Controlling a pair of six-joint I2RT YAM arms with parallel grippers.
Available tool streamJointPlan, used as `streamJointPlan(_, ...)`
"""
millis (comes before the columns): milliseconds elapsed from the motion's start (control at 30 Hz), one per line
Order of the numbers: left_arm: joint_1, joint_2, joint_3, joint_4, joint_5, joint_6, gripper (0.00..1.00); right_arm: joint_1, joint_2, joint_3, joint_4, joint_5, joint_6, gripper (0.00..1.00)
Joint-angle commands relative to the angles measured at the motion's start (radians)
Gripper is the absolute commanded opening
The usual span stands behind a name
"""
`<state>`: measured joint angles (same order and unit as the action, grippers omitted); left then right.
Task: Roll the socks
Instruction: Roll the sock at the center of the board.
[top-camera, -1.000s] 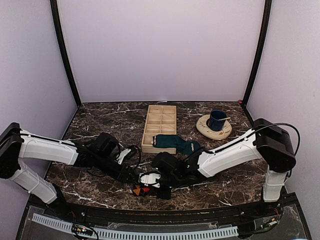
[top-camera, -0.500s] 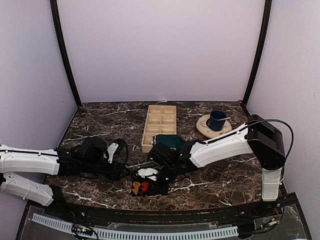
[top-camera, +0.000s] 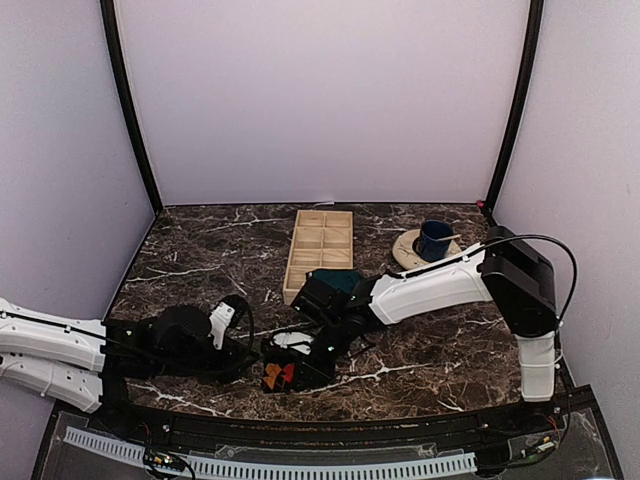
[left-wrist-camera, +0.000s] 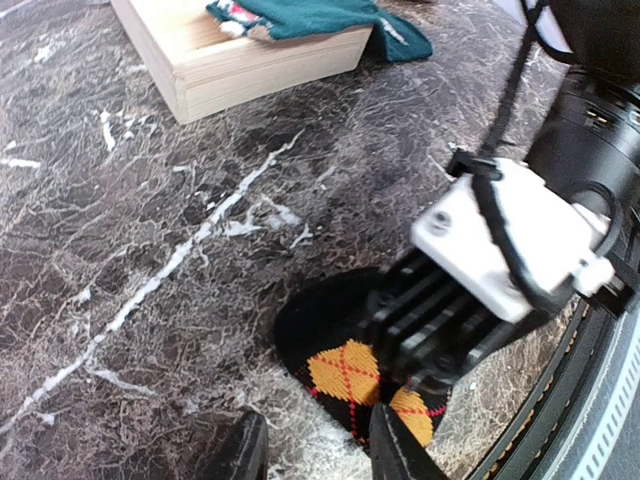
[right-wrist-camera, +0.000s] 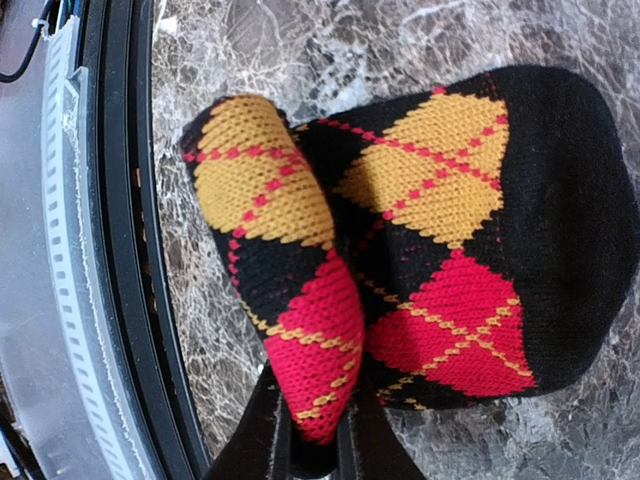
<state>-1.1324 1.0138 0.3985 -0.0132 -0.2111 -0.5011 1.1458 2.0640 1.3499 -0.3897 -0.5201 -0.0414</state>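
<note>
Dark marble worktop (top-camera: 200, 250) carries the argyle sock (right-wrist-camera: 450, 230) near its front edge, one fold clamped in the right claw (right-wrist-camera: 315, 450). Close by, the left claw (left-wrist-camera: 320, 450) stands apart, only its tips showing. Farther back, the teal sock (left-wrist-camera: 320, 15) drapes the wooden tray (left-wrist-camera: 250, 65), partly cut off.

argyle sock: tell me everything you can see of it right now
The argyle sock is knit fabric, black with orange and red diamonds crossed by thin dashed lines. Most of it lies flat on the marble table, close to the front rail. One end is lifted and folded over the rest in a soft curl. The right claw pinches that folded end; nothing else visibly touches it.
</note>
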Motion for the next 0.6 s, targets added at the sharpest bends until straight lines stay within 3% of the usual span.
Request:
streamJointPlan(0, -0.058, -0.036, -0.024, 0.049, -0.075, 0.043, 0.39, -0.017, 0.031, 0.044, -0.058, -0.048, 0.015, 0.02)
streamJointPlan(267, -0.203, 0.051, 0.017, 0.039, -0.133, 0.126, 0.46, -0.038, 0.071, 0.113, -0.126, -0.08, 0.017, 0.02)
streamJointPlan(567, -0.293, 0.207, 0.112, 0.011, -0.159, 0.21, 0.46, -0.044, 0.087, 0.14, -0.163, -0.101, 0.008, 0.03)
